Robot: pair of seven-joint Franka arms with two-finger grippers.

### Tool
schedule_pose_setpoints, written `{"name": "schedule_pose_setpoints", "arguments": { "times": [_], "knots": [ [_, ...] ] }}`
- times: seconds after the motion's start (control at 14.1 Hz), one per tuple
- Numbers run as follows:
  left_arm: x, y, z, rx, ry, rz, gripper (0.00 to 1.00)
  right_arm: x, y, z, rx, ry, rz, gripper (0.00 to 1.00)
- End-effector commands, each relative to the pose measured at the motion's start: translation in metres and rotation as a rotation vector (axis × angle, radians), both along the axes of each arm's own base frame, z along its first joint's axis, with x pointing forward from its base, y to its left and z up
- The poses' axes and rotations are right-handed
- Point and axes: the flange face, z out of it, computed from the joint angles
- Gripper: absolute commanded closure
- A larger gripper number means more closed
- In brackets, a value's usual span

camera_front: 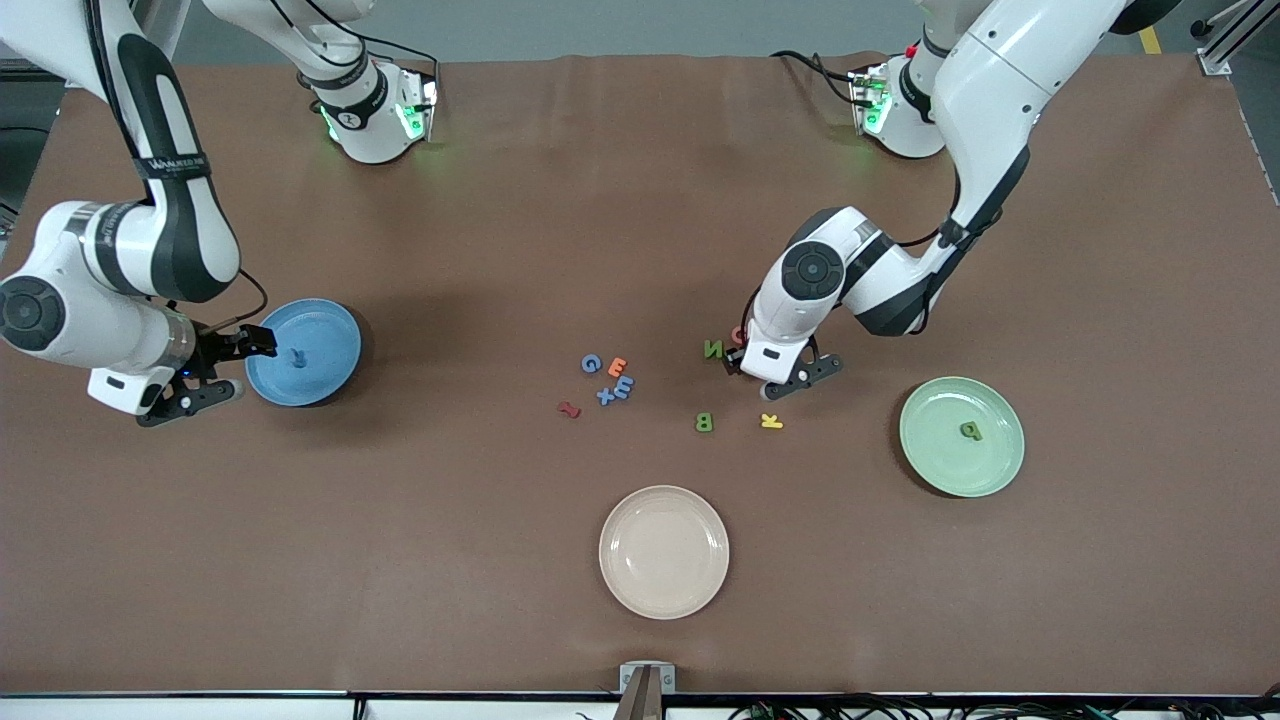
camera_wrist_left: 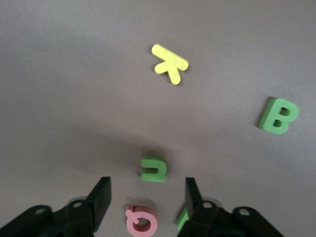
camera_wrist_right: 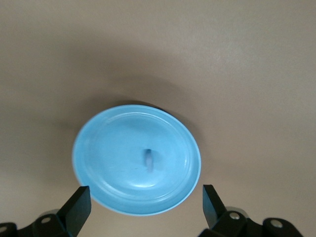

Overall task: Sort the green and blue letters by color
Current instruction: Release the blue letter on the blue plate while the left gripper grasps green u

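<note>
My left gripper [camera_front: 768, 372] [camera_wrist_left: 145, 200] is open, low over the table, with a small green letter [camera_wrist_left: 154, 169] and a pink letter [camera_wrist_left: 142, 221] between its fingers. A green N [camera_front: 712, 349] lies beside one finger. A green B [camera_front: 704, 422] [camera_wrist_left: 279, 116] lies nearer the front camera. One green letter [camera_front: 970, 430] lies on the green plate [camera_front: 930, 465]. Three blue letters [camera_front: 606, 397] lie mid-table. My right gripper [camera_front: 225, 370] [camera_wrist_right: 145, 207] is open and empty beside the blue plate [camera_front: 330, 325] [camera_wrist_right: 108, 148], which holds one blue letter [camera_front: 297, 357] [camera_wrist_right: 148, 160].
A yellow K [camera_front: 771, 421] [camera_wrist_left: 170, 63] lies beside the green B. An orange letter [camera_front: 617, 367] and a red letter [camera_front: 568, 409] lie among the blue ones. A beige plate [camera_front: 664, 551] sits near the table's front edge.
</note>
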Motion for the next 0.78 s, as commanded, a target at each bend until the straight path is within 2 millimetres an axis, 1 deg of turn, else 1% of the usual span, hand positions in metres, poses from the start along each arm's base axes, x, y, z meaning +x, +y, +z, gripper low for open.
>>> {"name": "schedule_pose_setpoints", "arguments": {
  "times": [0.0,0.14,0.28,0.35,0.43,0.5,0.57,0.64,0.71],
  "knots": [
    [0.001,-0.002,-0.007,0.003,-0.001,0.020,0.38,-0.004,0.049,0.008,-0.024,0.025,-0.103,0.00],
    [0.002,-0.002,-0.010,0.001,0.005,0.024,0.40,-0.008,0.090,0.024,-0.068,0.023,-0.221,0.00],
    [0.002,-0.001,-0.015,0.004,0.011,0.025,0.41,-0.009,0.134,0.044,-0.110,-0.002,-0.345,0.00],
    [0.002,0.000,-0.018,0.007,0.013,0.022,0.43,-0.008,0.156,0.054,-0.121,-0.012,-0.404,0.00],
    [0.002,0.001,-0.020,0.014,0.009,0.010,0.44,-0.009,0.173,0.057,-0.124,-0.018,-0.470,0.00],
    [0.002,0.001,-0.023,0.015,0.010,0.008,0.44,-0.011,0.185,0.060,-0.141,-0.028,-0.578,0.00],
    [0.006,0.000,-0.022,0.012,0.005,0.009,0.44,-0.009,0.188,0.060,-0.163,-0.034,-0.669,0.00],
    [0.007,-0.001,-0.024,0.010,0.007,0.013,0.44,-0.013,0.204,0.059,-0.164,-0.034,-0.644,0.00],
    [0.007,0.000,-0.025,0.011,0.008,0.014,0.44,-0.021,0.226,0.055,-0.170,-0.031,-0.623,0.00]
  ]
}}
